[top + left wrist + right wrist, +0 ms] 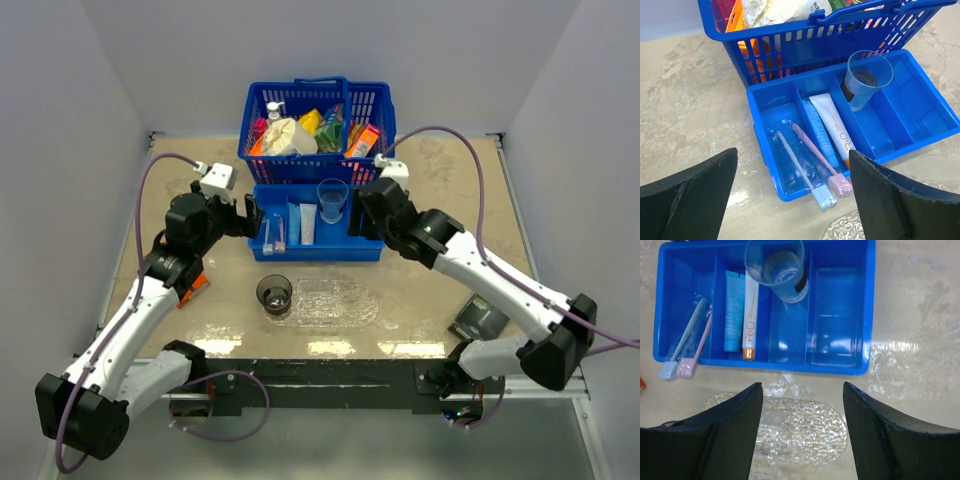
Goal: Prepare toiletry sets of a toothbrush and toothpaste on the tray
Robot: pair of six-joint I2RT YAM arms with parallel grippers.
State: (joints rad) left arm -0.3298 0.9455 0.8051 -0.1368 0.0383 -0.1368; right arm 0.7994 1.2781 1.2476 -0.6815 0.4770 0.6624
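Inside blue bin (pixel 918 110): two clear-wrapped toothbrushes (pixel 812 149), pink and pale-blue heads.

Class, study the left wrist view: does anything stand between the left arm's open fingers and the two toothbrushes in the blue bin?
Nothing visible does. The toothbrushes lie exposed in an end compartment of the bin, ahead between the fingers.

Upright partitions cut the blue plastic divided bin (pixel 790 367) into narrow slots, reachable from above only. A tall clear plastic cup (pixel 775 267) blocks the third slot, just beside two flat tubes (pixel 735 310) (one white, one pale blue). The blue slatted plastic basket (pixel 790 55) walls off the far side. Nearer, the bumpy clear oval tray (pixel 805 432) lies mostly bare; a smoky cup (pixel 274 293) occupies its left end.
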